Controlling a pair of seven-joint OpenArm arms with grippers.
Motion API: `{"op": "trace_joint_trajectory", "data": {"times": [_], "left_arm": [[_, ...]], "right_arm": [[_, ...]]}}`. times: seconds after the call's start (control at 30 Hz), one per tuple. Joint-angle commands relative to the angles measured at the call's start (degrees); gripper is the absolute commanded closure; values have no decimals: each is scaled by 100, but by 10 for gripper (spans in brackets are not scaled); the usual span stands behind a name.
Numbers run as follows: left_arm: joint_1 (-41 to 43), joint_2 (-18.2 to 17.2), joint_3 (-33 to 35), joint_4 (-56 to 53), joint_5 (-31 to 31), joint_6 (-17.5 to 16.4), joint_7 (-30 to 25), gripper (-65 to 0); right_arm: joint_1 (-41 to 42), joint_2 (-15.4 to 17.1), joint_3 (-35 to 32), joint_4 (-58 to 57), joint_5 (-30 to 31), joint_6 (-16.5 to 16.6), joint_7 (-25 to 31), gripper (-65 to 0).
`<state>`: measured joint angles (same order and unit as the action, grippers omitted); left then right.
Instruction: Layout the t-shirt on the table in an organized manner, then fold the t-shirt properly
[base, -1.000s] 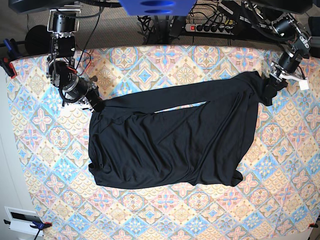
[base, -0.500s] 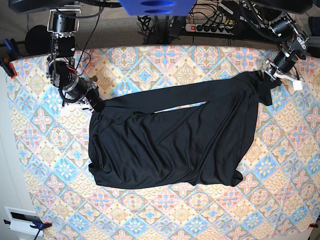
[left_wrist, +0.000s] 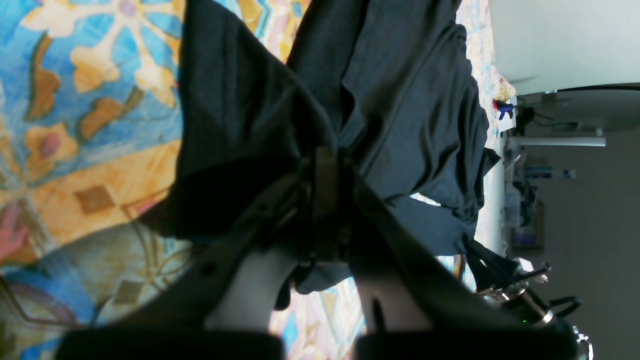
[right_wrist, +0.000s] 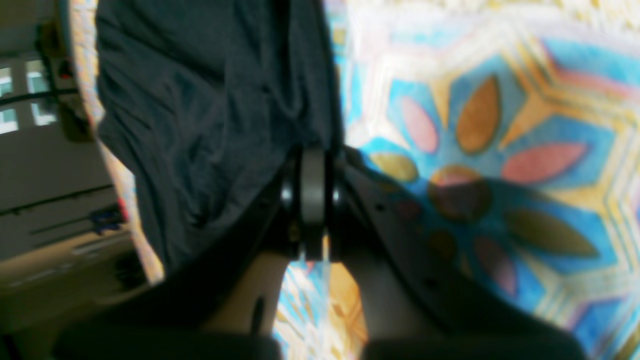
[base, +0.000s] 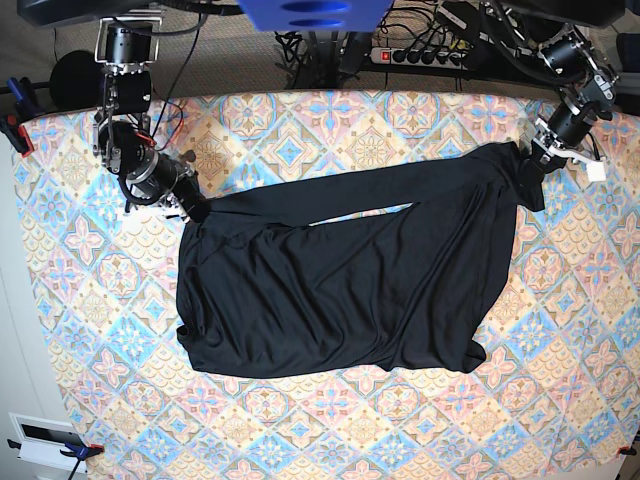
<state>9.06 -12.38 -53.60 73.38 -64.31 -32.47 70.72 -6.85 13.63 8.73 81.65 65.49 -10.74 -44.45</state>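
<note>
At the left of the base view, the right gripper (base: 192, 209) has its fingers clamped on the upper corner of the black t-shirt (base: 340, 280), low over the patterned table (base: 80, 290); its wrist view shows fabric bunched against the closed tips; across the middle, the garment lies partly doubled over itself, a long band of cloth stretched along its upper edge, the lower hem rumpled; at the far right, the left gripper (base: 538, 156) has its fingers shut on the opposite corner, cloth pinched between them in the wrist view. The step in hand appears to be spreading the shirt flat; doing it well likely means drawing both corners apart evenly, keeping them low and level, so the overlapped layer opens without twisting or slipping from either grip.
</note>
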Motion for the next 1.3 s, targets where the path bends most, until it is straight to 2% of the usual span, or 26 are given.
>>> {"op": "trace_joint_trajectory", "data": {"times": [0.0,0.17,0.4,0.57,0.7,0.83,0.9,0.97,1.17,1.27], "left_arm": [[-14,-208,-7,121,-158,-45,-52,0],[153,-419,-7,262,-175,-54,-43,0],[628,-472,-7,1756,-122,-54,-43,0],[857,-735,2,2802,-158,-54,-43,0],[892,-885,2,3119,-184,-54,159,0],[927,-823,-7,3101,-298,-54,352,0],[936,-648,-33,2996,-316,-54,396,0],[945,-551,-51,2688,-333,-54,475,-34],[997,-489,-402,771,-333,-54,511,-251],[997,-507,-411,165,-333,-63,467,-327]], "right_arm": [[-49,66,10,77,-233,-205,-122,0],[-207,75,19,174,-233,-205,-122,0],[-198,189,19,156,-233,-205,-122,0],[-190,356,10,147,-233,-205,-122,0],[-190,435,10,121,-233,-205,-122,0],[-190,444,10,121,-233,-205,-114,0],[-190,444,10,112,-233,-205,-105,0],[-190,435,10,112,-233,-205,-105,-1],[-190,435,10,112,-233,-205,-87,-1],[-190,435,10,112,-233,-205,-87,-1]]}}
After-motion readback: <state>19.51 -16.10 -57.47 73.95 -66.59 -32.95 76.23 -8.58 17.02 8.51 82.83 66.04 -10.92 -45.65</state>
